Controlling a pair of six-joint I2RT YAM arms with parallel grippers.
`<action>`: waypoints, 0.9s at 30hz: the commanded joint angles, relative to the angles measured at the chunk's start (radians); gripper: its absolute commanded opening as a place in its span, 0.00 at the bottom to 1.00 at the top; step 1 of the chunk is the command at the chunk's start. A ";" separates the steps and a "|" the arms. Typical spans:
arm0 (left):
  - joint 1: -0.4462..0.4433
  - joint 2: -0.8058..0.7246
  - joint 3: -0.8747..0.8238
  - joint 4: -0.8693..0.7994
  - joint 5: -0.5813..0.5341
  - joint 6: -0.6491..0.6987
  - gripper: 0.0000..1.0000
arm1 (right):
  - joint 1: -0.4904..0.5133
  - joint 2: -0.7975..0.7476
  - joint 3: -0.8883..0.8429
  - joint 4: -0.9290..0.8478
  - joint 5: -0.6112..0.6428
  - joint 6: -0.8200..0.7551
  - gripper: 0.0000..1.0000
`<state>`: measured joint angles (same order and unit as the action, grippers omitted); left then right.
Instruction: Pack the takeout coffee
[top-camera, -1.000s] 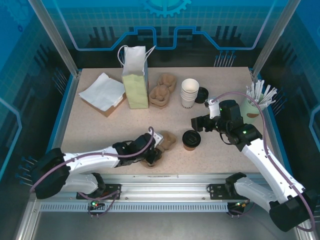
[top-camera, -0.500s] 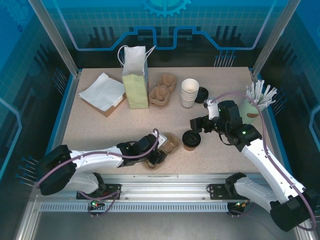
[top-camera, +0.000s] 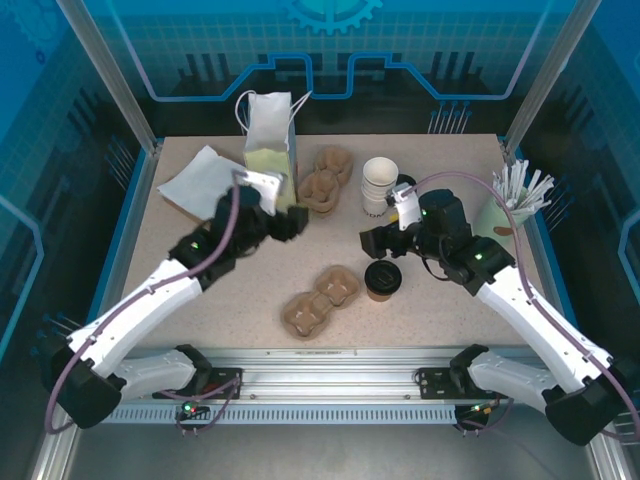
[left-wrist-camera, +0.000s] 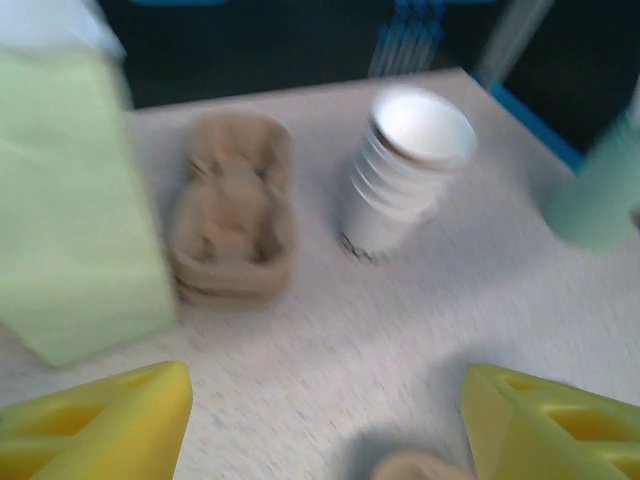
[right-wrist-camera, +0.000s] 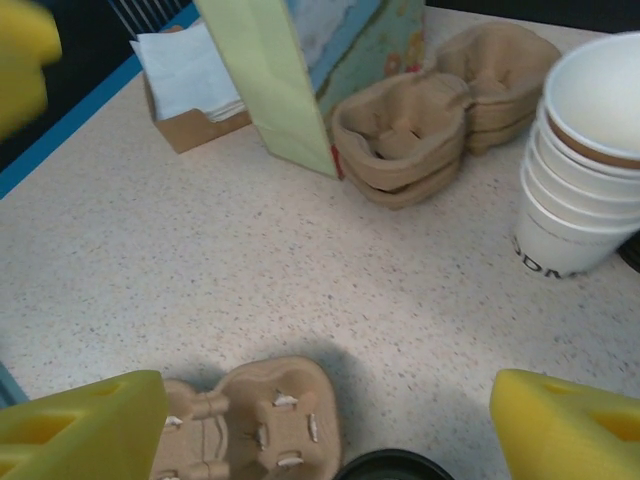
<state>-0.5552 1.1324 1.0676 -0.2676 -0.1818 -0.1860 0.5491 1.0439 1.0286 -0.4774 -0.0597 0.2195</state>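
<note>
The takeout coffee (top-camera: 382, 280), a brown cup with a black lid, stands upright at centre-right; its lid edge (right-wrist-camera: 390, 466) shows at the bottom of the right wrist view. Just left of it lies a brown two-cup carrier (top-camera: 320, 300) (right-wrist-camera: 250, 425), free of both grippers. My right gripper (top-camera: 372, 243) (right-wrist-camera: 325, 430) hovers open just behind and above the coffee, nothing between its yellow fingers (right-wrist-camera: 80, 425). My left gripper (top-camera: 287, 223) (left-wrist-camera: 325, 430) is raised near the green paper bag (top-camera: 270, 165), open and empty; its view is blurred.
A stack of spare carriers (top-camera: 325, 180) sits right of the bag, then stacked white cups (top-camera: 380, 185) and a loose black lid (top-camera: 405, 190). Napkins (top-camera: 205, 185) lie at the back left. A green cup of stirrers (top-camera: 515, 205) stands at the right edge.
The left gripper opened, let go of the carrier near the front edge, then rose and swung back toward the bag. The right gripper shifted slightly left and back.
</note>
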 joint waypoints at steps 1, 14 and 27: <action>0.123 0.031 0.113 -0.116 0.011 -0.027 0.73 | 0.042 0.040 0.043 0.033 -0.004 -0.006 0.86; 0.405 0.407 0.509 -0.212 0.115 -0.011 0.71 | 0.070 0.102 0.046 0.057 -0.012 -0.009 0.86; 0.442 0.712 0.806 -0.320 0.154 0.077 0.49 | 0.072 0.102 0.012 0.060 -0.001 0.005 0.86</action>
<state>-0.1242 1.8122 1.8053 -0.5312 -0.0463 -0.1490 0.6025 1.1454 1.0504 -0.4332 -0.0597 0.2195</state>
